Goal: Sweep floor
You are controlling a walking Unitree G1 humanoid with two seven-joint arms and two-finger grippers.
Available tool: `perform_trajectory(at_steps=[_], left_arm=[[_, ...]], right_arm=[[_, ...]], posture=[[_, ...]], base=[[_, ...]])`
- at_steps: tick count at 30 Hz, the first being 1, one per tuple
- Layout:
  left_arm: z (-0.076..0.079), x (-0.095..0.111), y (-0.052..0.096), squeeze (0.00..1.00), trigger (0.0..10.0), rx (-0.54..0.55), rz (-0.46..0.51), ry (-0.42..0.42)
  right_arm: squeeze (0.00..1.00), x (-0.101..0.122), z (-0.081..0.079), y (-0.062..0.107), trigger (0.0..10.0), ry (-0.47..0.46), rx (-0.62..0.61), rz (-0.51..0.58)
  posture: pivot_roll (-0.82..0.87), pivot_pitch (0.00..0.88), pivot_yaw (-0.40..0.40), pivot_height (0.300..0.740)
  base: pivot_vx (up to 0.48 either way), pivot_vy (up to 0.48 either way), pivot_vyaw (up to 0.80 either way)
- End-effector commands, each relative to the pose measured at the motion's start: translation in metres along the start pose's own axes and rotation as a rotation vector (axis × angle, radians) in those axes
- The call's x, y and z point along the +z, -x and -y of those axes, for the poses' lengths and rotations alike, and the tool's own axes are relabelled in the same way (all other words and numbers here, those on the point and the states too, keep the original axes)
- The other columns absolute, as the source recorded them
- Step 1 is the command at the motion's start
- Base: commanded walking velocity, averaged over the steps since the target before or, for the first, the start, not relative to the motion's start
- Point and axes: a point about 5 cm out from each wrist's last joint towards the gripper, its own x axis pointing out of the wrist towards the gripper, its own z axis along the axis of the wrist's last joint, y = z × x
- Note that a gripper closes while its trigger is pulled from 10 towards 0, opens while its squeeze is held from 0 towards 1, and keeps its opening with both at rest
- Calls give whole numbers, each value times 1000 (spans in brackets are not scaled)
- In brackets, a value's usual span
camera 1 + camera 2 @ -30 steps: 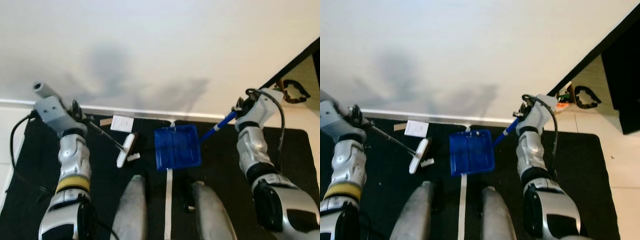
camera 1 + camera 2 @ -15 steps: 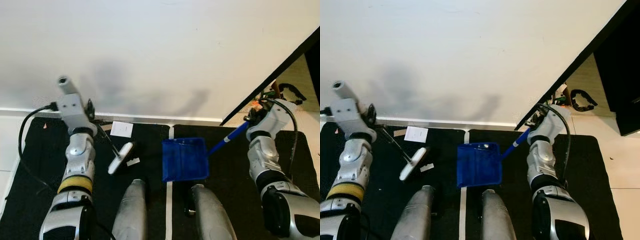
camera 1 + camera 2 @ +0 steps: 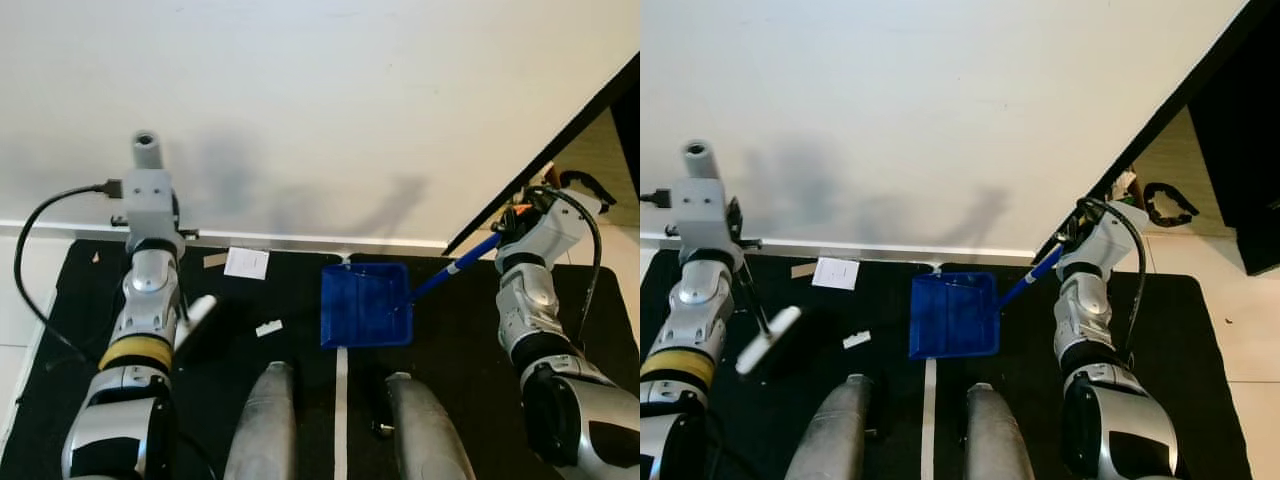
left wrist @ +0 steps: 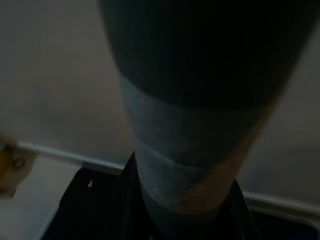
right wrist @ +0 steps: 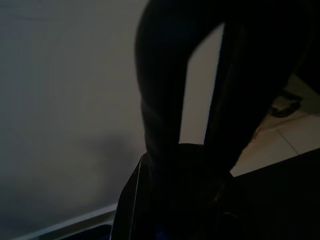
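Clamped on the blue handle, the right gripper [image 3: 1068, 243] holds the blue dustpan [image 3: 954, 314] flat on the black mat [image 3: 1160, 380], centre, near the white wall [image 3: 940, 110]. Left gripper [image 3: 740, 262] grips the brush [image 3: 768, 338] at far left. Paper scraps [image 3: 835, 272] lie between them; no writing is legible.

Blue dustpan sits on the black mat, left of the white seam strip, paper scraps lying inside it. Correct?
Not quite. The paper scraps lie on the black mat, to the robot's left of the blue dustpan, not inside it, and the pan straddles the white seam strip. The left eye view shows this.
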Motion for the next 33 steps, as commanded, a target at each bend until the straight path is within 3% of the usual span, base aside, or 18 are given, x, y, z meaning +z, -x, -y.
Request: perform_trajectory(at_steps=[1, 4, 11, 18, 20, 21, 22, 23, 26, 27, 32, 33], left_arm=[[1, -1, 1, 0, 10000, 44, 22, 33], [-2, 0, 1, 0, 10000, 100, 39, 95], [-7, 22, -8, 0, 10000, 180, 165, 50], [-5, 29, -16, 0, 10000, 163, 173, 33], [12, 24, -16, 0, 10000, 96, 143, -9], [12, 24, -16, 0, 10000, 96, 143, -9], [25, 21, -14, 0, 10000, 68, 128, 0], [25, 21, -14, 0, 10000, 68, 128, 0], [51, 16, -7, 0, 10000, 46, 95, 69], [51, 16, -7, 0, 10000, 46, 95, 69], [93, 16, 4, 0, 10000, 18, 57, 232], [93, 16, 4, 0, 10000, 18, 57, 232]], right_arm=[[0, 3, -2, 0, 10000, -15, 6, 22], [0, 2, -11, 0, 10000, -16, 43, 20], [0, 9, -46, 3, 10000, -31, 176, 65], [0, 16, -61, 6, 10000, -44, 236, 97], [0, 15, -65, 8, 10000, -40, 258, 97], [0, 15, -65, 8, 10000, -40, 258, 97], [0, 16, -65, 9, 10000, -39, 262, 99], [0, 16, -65, 9, 10000, -39, 262, 99], [0, 16, -62, 12, 10000, -37, 259, 103], [0, 16, -62, 12, 10000, -37, 259, 103], [0, 19, -56, 16, 10000, -32, 249, 115], [0, 19, -56, 16, 10000, -32, 249, 115]], posture=[[27, 248, -50, 740], [-8, 324, -73, 740], [-114, 449, -118, 740], [-140, 487, -132, 740], [-141, 500, -130, 740], [-141, 500, -130, 740], [-141, 506, -127, 740], [-141, 506, -127, 740], [-149, 508, -123, 740], [-149, 508, -123, 740], [-169, 526, -115, 740], [-169, 526, -115, 740]], base=[[0, 0, 0], [0, 0, 0], [0, 0, 0], [0, 0, 0], [0, 0, 0], [0, 0, 0], [0, 0, 0], [0, 0, 0], [0, 0, 0], [0, 0, 0], [0, 0, 0], [0, 0, 0]])
